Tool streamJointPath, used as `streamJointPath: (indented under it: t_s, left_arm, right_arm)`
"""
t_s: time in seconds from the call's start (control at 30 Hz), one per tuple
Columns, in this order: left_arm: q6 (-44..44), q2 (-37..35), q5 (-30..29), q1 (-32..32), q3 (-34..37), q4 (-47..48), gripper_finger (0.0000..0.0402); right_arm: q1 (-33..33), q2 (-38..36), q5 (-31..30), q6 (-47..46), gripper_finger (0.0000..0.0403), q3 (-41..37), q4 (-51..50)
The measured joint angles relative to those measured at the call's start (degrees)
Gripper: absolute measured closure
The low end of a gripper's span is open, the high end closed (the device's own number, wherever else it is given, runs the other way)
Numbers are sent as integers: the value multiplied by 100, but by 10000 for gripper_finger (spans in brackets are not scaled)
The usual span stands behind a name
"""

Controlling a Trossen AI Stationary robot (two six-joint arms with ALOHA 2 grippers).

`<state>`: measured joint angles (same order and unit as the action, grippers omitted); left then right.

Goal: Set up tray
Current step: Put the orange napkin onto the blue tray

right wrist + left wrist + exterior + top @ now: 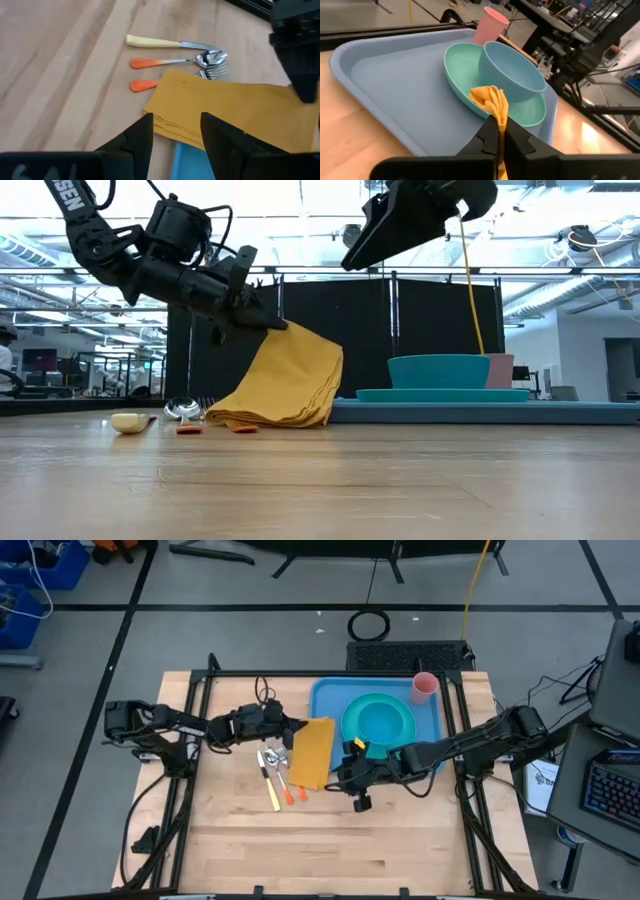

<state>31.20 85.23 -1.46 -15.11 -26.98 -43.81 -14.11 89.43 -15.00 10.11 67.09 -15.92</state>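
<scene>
The blue tray (330, 700) lies at the table's far side, carrying a turquoise plate (378, 722), a bowl (512, 67) and a pink cup (425, 686). At its left edge, the left gripper (293, 730) is clamped on a folded yellow napkin (312, 753), lifting one end. The right gripper (345, 772) hovers over the tray's near left corner, fingers apart, with cutlery (175, 60) on the wood beside the napkin.

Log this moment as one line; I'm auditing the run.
left claw: shut on napkin, corner lifted | right claw: open above napkin | tray: plate, bowl, cup
</scene>
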Motion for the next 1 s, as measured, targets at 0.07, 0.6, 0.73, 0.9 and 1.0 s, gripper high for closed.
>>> streamJointPath:
  t_s: [0.07, 0.6, 0.73, 0.9, 1.0]
  left_arm:
    - [7, 0, 43, -98, 0, -2, 398]
    - [321, 1076, 347, -448, -831, -331, 398]
    - [230, 1595, 382, -455, -1336, -249, 398]
    - [183, 1687, 396, -653, -1617, 44, 398]
    - [105, 1659, 399, -838, -1639, 56, 398]
  right_arm:
    - [7, 0, -4, 22, 250, 0, 2]
    - [244, 2, 13, 228, 250, -5, 10]
    - [328, 2, 22, 310, 250, -210, 240]
    - [474, 7, 17, 556, 250, -575, 751]
    - [590, 7, 13, 643, 250, -656, 859]
